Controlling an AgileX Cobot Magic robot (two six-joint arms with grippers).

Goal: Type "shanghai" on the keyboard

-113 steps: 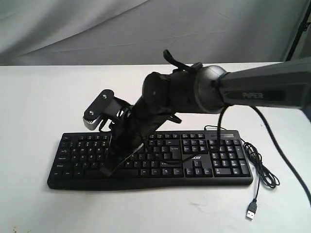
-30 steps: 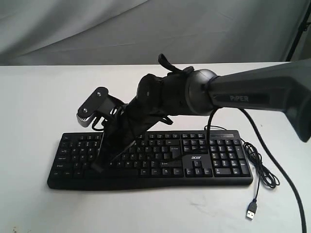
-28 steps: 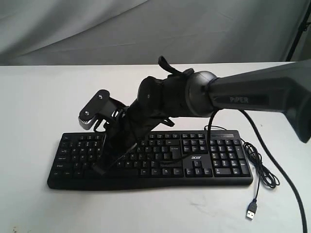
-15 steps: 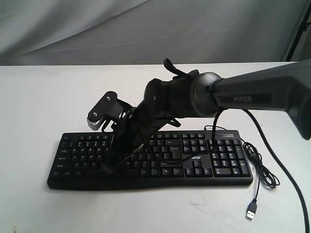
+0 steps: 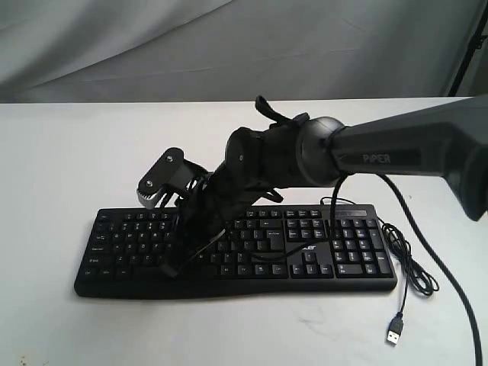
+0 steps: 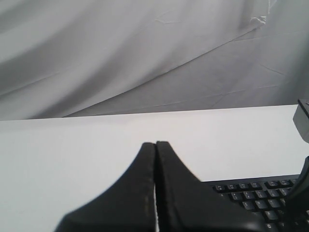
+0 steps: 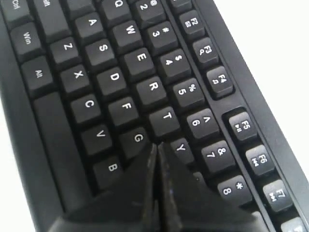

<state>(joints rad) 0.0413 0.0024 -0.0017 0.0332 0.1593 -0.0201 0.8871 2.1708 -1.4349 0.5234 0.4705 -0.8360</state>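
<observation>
The black keyboard (image 5: pixel 122 238) lies on the white table, its "acer" logo (image 5: pixel 308 246) beside the number pad. My right arm reaches across it from the right, and the right gripper (image 5: pixel 169 268) is shut with its tips down on the left-middle letter keys. In the right wrist view the shut right gripper (image 7: pixel 157 145) points between G (image 7: pixel 138 138) and Y (image 7: pixel 180 147); the key under the tips is hidden. The left gripper (image 6: pixel 155 143) is shut and empty, held over bare table with the keyboard's corner (image 6: pixel 256 198) to one side. It does not show in the exterior view.
The thin black cable (image 5: pixel 415 274) lies coiled to the right of the keyboard and ends in a USB plug (image 5: pixel 393 332) near the table's front. A grey cloth backdrop (image 5: pixel 152 46) hangs behind the white table (image 5: pixel 61 152).
Over the last second the right gripper's tips have shifted a little to the right along the letter keys, and the wrist has dropped slightly. The keyboard has not moved.
</observation>
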